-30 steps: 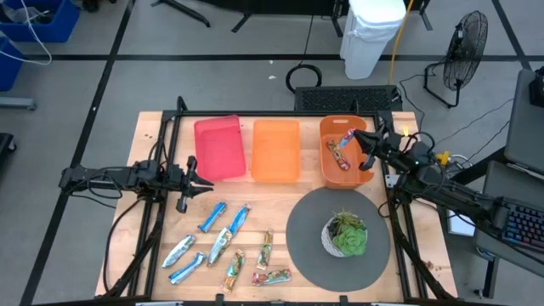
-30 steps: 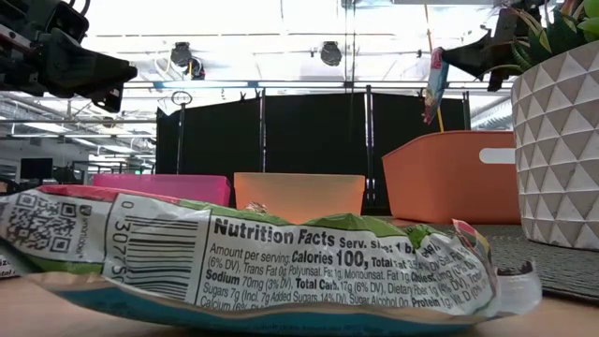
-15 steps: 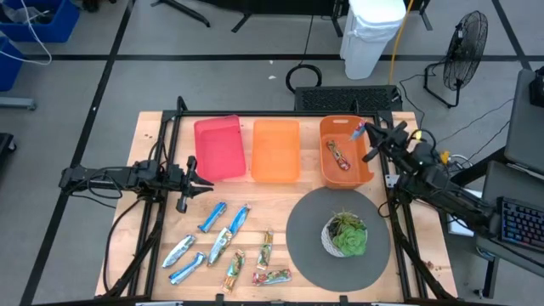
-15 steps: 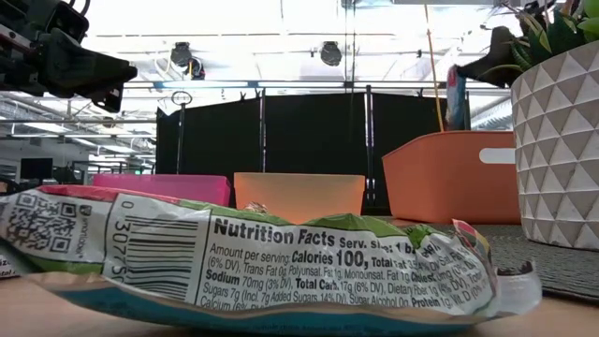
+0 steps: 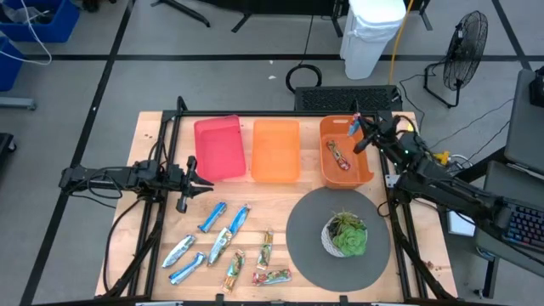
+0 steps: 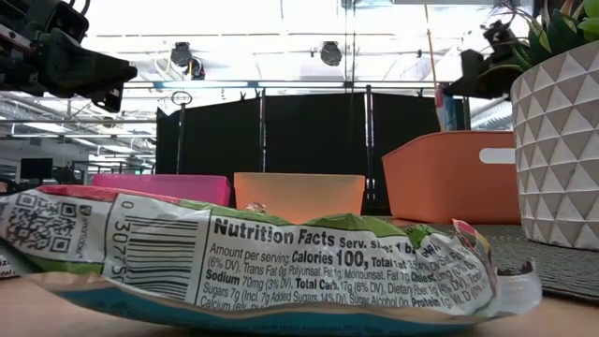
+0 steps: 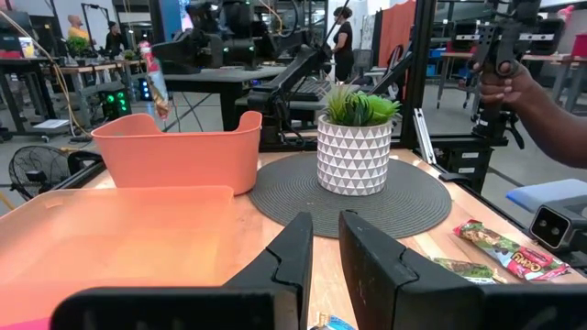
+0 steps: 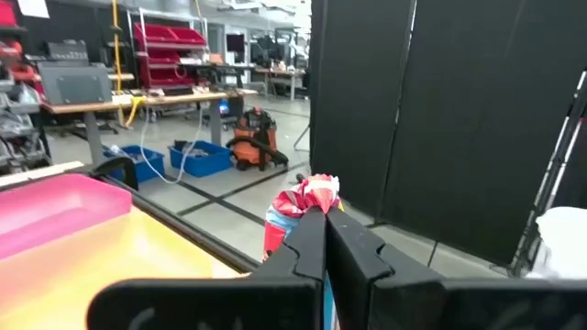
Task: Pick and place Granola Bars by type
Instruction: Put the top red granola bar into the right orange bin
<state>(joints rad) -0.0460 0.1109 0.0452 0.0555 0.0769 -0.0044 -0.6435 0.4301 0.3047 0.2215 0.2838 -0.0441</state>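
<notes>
A wooden table carries a pink bin, two orange bins, loose bars and a round mat.

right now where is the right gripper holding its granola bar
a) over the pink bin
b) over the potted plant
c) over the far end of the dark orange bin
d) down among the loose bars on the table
c: the right gripper is shut on a granola bar above the far end of the dark orange bin, well away from the other places.
</notes>
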